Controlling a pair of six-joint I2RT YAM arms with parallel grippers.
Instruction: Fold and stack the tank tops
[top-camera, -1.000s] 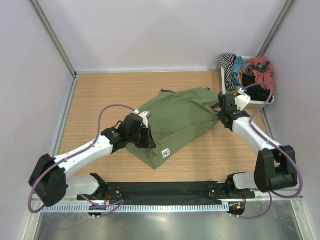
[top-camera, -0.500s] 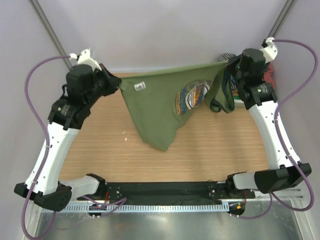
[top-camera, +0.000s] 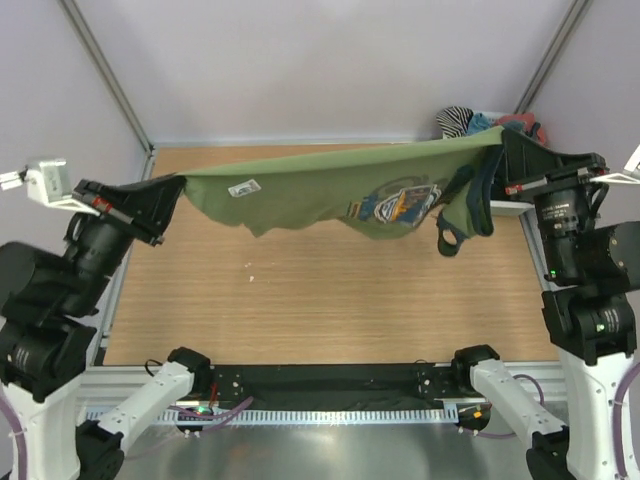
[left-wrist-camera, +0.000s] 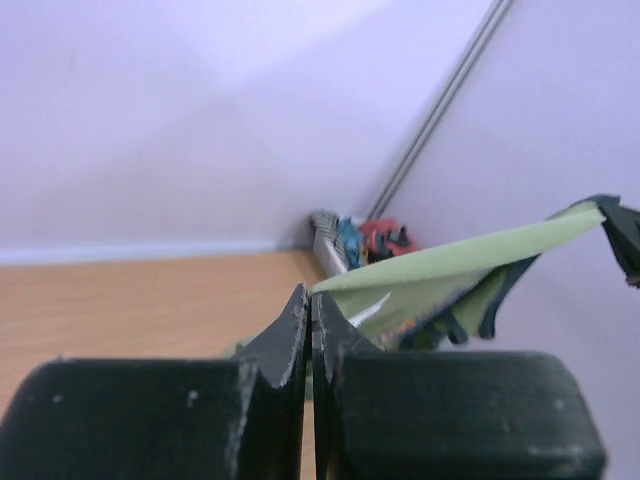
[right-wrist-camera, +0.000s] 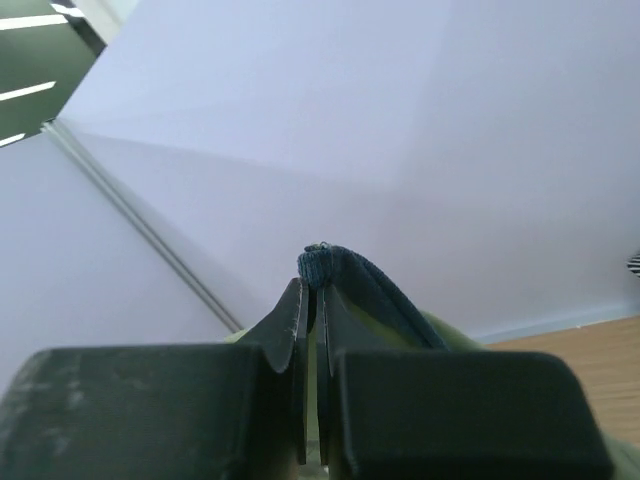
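- Olive tank top (top-camera: 320, 195) is held up off the bench (top-camera: 300, 320), stretched as a band over the far half.
- Long axis runs L-R. Hem end w/ white label (top-camera: 243, 187) is at the left; dark-trimmed straps (top-camera: 462, 212) hang at the right end.
- Print (top-camera: 395, 203) sits right of centre, facing the arm bases.
- Top edge is taut and approx. level. Lower edge sags in folds, deepest by the label and under the print.
- Left end effector (top-camera: 176, 193) is pinched tight on the hem corner, fingers pressed together in the wrist view.
- Right end effector (top-camera: 500, 152) is clamped on the dark trim at the strap end.
- Room: bench wood shows below the cloth and toward the arm bases. Walls (top-camera: 300, 70) stand close on the left, far and right sides, and a pile of garments (top-camera: 470, 122) sits in the far-right corner.
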